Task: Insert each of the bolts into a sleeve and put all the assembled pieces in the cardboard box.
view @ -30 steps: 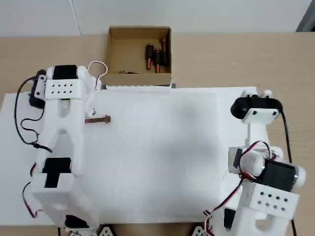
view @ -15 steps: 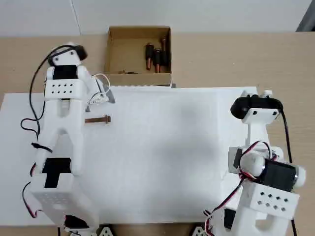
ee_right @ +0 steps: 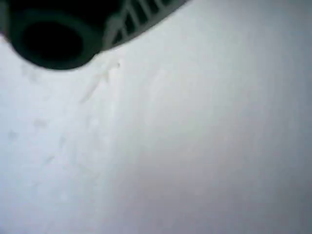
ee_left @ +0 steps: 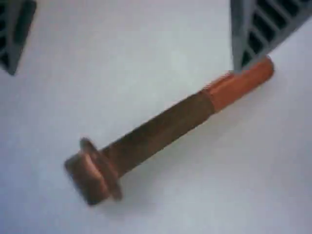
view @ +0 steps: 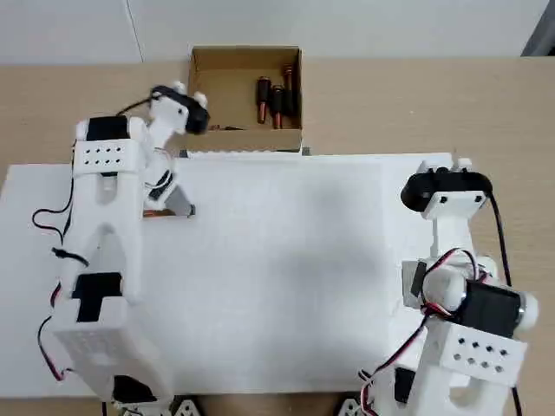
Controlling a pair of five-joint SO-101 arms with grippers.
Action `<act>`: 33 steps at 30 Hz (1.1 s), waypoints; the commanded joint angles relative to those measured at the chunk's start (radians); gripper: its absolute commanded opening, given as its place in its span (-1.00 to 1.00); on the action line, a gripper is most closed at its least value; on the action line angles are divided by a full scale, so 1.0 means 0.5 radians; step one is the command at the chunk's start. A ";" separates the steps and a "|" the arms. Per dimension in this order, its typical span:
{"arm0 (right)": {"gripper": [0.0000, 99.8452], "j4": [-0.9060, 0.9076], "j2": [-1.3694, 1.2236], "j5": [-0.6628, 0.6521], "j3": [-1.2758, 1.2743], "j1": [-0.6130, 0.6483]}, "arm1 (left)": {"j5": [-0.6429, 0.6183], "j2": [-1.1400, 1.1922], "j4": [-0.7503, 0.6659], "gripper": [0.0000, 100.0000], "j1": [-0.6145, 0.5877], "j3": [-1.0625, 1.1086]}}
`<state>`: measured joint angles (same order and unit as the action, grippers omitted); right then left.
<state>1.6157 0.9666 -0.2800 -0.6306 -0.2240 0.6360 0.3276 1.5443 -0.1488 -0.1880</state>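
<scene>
Our left hand (ee_left: 124, 66) hangs released above the sleeved bolt (ee_left: 156, 131); we should centre on its shaft before clenching, then carry it to the box (view: 225, 87).

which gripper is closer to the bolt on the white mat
Left. The left gripper hangs open right over the bolt; the right gripper sits far off across the mat.

We record, high view: bright, even light from above; white sheet (view: 286, 286) glaring, shadows faint. Left wrist view: bolt (ee_left: 161, 127) throws a soft shadow alongside itself. Right wrist view: dimmer, sheet shaded grey.
</scene>
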 commanded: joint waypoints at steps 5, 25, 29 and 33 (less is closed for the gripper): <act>-0.99 -0.008 0.035 -0.021 0.006 -0.005 | 0.546 0.123 -0.046 -0.46 -0.028 -0.091; -0.99 0.008 0.035 -0.021 0.006 -0.005 | 0.641 0.276 -0.356 -0.65 0.098 -0.087; -0.99 0.008 0.035 -0.021 0.006 -0.005 | 0.678 0.338 -0.371 -0.65 0.089 -0.091; -0.99 0.008 0.035 -0.021 0.006 -0.005 | 0.694 0.350 -0.374 -0.65 0.092 -0.091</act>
<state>1.6157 0.9666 -0.2831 -0.6306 -0.2240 0.9735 0.5025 1.3786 -0.1059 -0.1972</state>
